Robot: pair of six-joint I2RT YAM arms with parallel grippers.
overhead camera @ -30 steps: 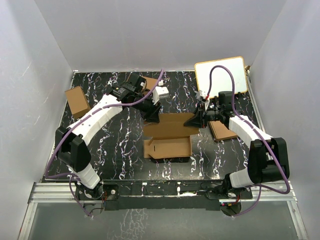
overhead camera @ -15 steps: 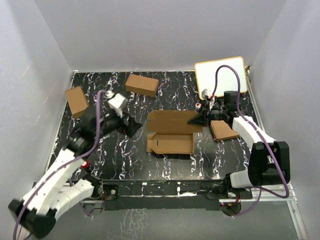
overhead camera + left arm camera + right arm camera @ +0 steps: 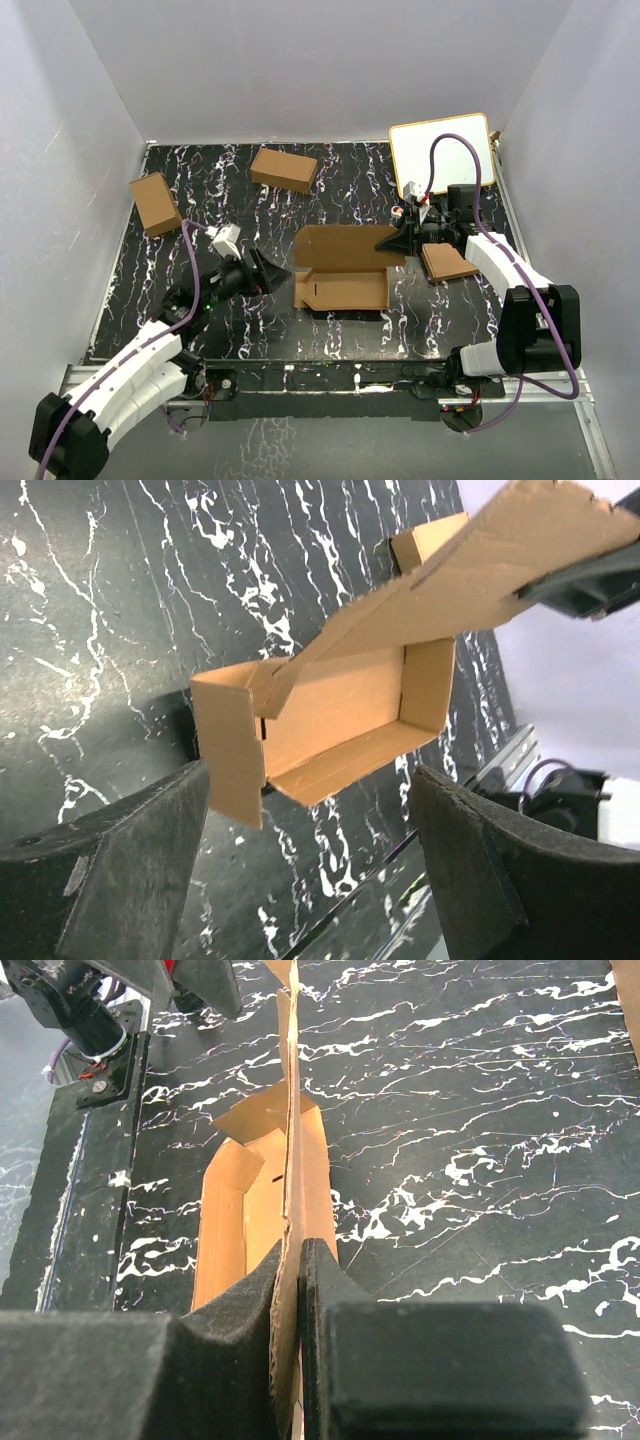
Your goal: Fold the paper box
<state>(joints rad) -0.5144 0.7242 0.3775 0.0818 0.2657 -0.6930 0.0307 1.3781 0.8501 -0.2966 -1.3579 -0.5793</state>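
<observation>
My left jaws stand wide apart and hold nothing. Their two black fingers (image 3: 140, 860) frame the left end of the paper box (image 3: 340, 710) without touching it. One second ago these jaws were almost closed at the far left corner of the box, with the left arm (image 3: 140, 360) stretched over the tabletop (image 3: 200, 200). Now the arm is drawn back to the near left. The brown carton (image 3: 284, 169) at the far side, which the arm covered before, is in view.

My right jaws are closed on the right edge of the lid panel of the box, as before, with the cardboard pinched between the pads (image 3: 320, 1290).

The box lies near the middle of the tabletop, almost where it was. It is an oblong tray with its walls raised and its top open. A small slot shows near its left end. The lid panel rises behind the tray and is lifted at its right end.
</observation>
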